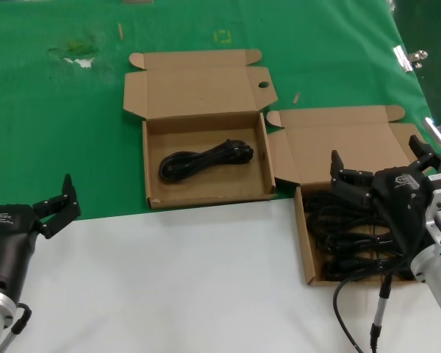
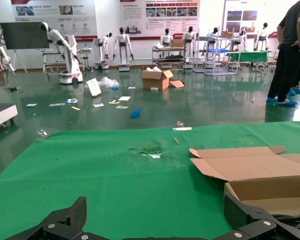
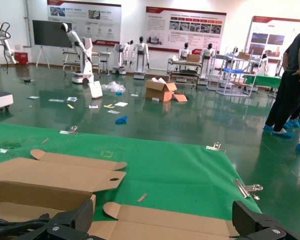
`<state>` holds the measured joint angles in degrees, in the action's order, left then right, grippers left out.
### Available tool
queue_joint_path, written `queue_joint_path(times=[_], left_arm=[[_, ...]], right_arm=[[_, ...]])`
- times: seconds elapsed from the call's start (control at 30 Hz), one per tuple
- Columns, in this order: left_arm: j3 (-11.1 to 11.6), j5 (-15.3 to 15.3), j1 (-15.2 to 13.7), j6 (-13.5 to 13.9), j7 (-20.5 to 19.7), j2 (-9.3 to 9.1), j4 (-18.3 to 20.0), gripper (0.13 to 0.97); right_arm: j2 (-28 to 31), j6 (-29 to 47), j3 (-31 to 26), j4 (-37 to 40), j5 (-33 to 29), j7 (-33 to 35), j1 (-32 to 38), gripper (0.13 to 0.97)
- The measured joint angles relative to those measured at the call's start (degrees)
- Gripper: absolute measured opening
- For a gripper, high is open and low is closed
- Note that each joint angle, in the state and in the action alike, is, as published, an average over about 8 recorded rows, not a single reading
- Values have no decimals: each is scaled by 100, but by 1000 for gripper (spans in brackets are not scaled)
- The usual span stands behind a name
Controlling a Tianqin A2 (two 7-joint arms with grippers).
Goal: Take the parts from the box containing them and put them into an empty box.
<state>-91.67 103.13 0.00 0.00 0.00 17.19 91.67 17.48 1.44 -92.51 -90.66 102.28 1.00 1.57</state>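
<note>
Two open boxes sit on the worktop (image 1: 206, 279): far-left holed-lid box (image 1: 206, 158) with one cable bundle (image 1: 204, 159), near-right box (image 1: 353, 220) heaped with light, floppy, tangle-prone cables (image 1: 345, 243), right gripper (image 1: 382, 168) spread above, left gripper (image 1: 55, 206) spread, idle near-left.

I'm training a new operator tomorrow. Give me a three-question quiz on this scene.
1. True or false: the holed-lid box holds one cable bundle.
2. Which gripper hangs over the full box? A left B right
3. Fill in: the left gripper is open above the ___ surface.

Key: 1 true. 2 B, the right gripper, open. 3 white.
</note>
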Motion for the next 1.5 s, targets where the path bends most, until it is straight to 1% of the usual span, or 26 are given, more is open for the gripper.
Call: queue_joint_path(times=[1.5], left_arm=[[0, 0, 0, 0, 1, 0, 0, 966]], right_arm=[[0, 0, 0, 0, 0, 0, 0, 966]])
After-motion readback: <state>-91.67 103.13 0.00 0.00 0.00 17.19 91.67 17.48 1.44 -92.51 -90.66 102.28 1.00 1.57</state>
